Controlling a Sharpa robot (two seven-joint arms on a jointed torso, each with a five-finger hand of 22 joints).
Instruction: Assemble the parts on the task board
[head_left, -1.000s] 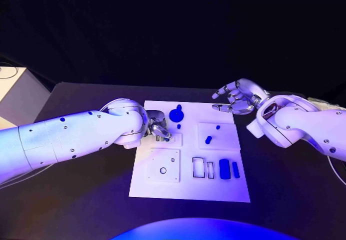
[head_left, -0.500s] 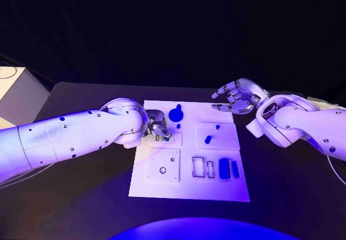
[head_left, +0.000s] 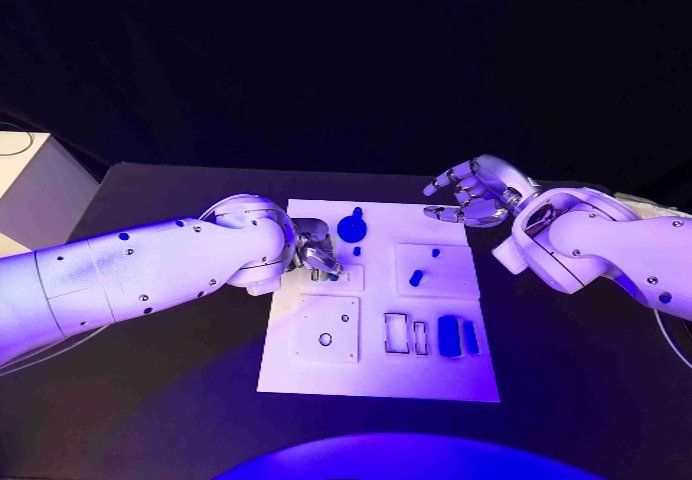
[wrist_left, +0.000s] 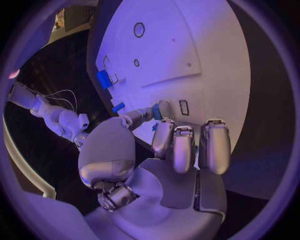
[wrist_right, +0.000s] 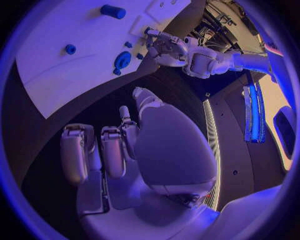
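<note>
Left hand (head_left: 317, 260) pinches a small blue part (wrist_left: 155, 112) over the task board (head_left: 433, 375).

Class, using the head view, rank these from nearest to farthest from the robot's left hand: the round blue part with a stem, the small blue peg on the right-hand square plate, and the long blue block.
1. Round blue part, just beyond the left hand.
2. Small blue peg, mid-board, to the hand's right.
3. Long blue block, near-right of the board.
</note>
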